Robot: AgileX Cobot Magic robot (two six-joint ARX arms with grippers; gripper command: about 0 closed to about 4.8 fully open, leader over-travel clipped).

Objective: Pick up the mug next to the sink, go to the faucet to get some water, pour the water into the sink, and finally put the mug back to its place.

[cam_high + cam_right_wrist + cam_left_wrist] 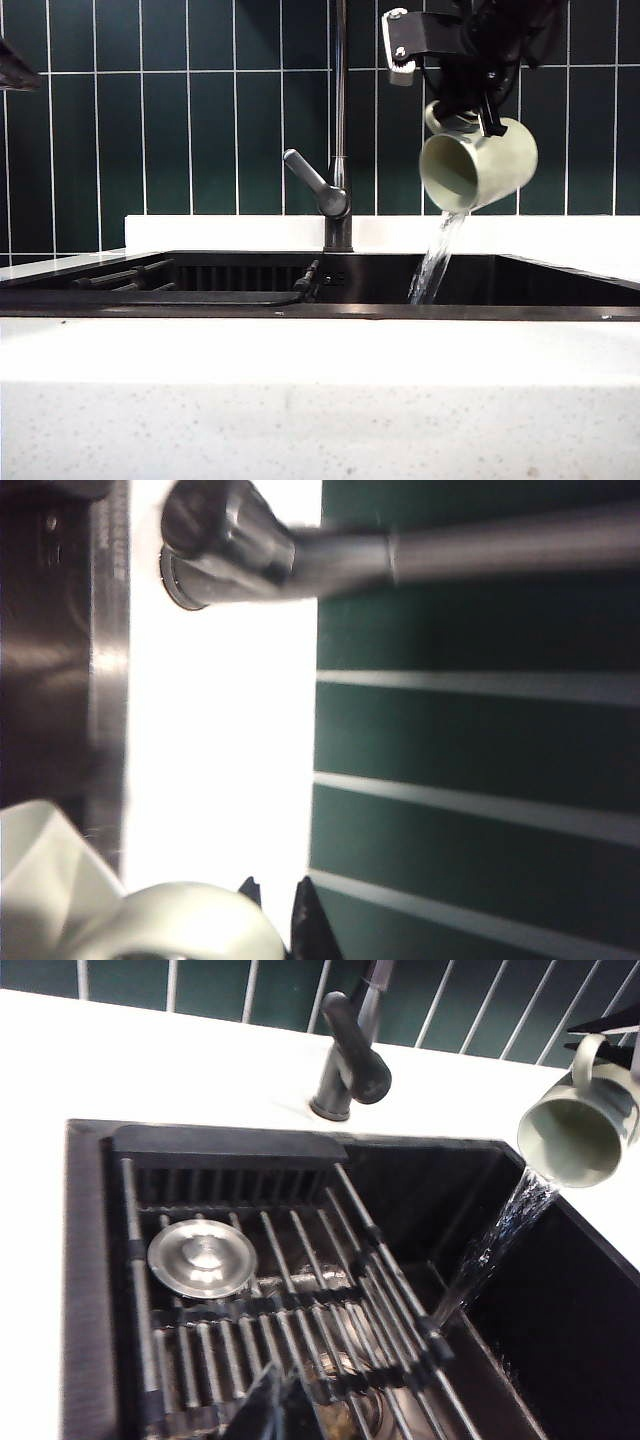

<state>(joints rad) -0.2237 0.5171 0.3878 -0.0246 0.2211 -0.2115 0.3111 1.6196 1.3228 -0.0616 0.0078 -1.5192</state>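
- Pouring from the mug (480,165), tipped mouth-down toward the left above the right part of the sink (560,285), a stream of water (435,260) falling from its lip into the black basin.
- Gripping the mug by its small handle, right gripper (478,118) up high on the right, fingers closed on the handle from above; in the right wrist view only dark finger tips (305,920) beside the pale mug (170,925).
- Hovering over the left part of the sink, left gripper (278,1405), fingers shut together and empty, blurred at the edge of the left wrist view.
- Standing behind the basin's middle, faucet (341,120), a thin dark upright pipe with a grey lever (312,180) angled to the left.
- Lying inside the basin, a dark roll-up rack (270,1300) of metal rods, with a round shiny drain cover (202,1257) on top of it.
- Surrounding the sink, white speckled counter (320,400), smooth and bright.
- Rising behind, a wall of dark green vertical tiles (190,110) with pale grout lines.
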